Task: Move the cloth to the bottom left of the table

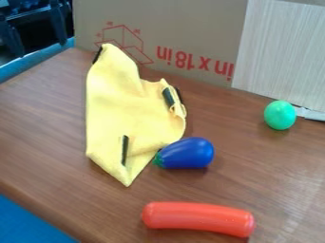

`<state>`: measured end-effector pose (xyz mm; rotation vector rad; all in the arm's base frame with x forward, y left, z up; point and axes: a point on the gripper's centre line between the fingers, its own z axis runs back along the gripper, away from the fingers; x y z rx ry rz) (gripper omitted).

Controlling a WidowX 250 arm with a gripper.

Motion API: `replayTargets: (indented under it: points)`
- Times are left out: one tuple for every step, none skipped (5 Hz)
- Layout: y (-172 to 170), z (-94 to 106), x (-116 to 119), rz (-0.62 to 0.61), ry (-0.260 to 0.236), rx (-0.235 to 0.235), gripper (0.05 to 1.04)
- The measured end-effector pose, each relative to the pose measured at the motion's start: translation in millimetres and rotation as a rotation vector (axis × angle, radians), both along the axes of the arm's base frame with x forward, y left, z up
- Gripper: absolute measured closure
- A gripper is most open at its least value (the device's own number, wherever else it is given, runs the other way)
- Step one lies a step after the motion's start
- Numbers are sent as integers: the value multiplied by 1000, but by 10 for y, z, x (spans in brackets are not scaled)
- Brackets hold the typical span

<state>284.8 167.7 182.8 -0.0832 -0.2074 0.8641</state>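
At left on the table, just beside the blue eggplant, grasp the yellow cloth by its right-hand fold; expect light, limp handling; cannot tell whether tool apart or together.

The cloth is lying on the left of the surface, with cardboard standing behind. The toy eggplant is resting at the cloth's front right edge, the sausage-shaped object lying before it. The egg-shaped object is sitting farther right, near the panel.
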Motion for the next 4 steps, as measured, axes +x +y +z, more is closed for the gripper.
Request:
replayTargets:
  points:
    - [2, -104, -2, 6, 25, -16, 84]
    - [-120, -248, 73, -20, 26, 12, 84]
    - [-206, -373, 166, -29, 27, 45, 84]
    - [-274, -466, 283, -32, 24, 75, 84]
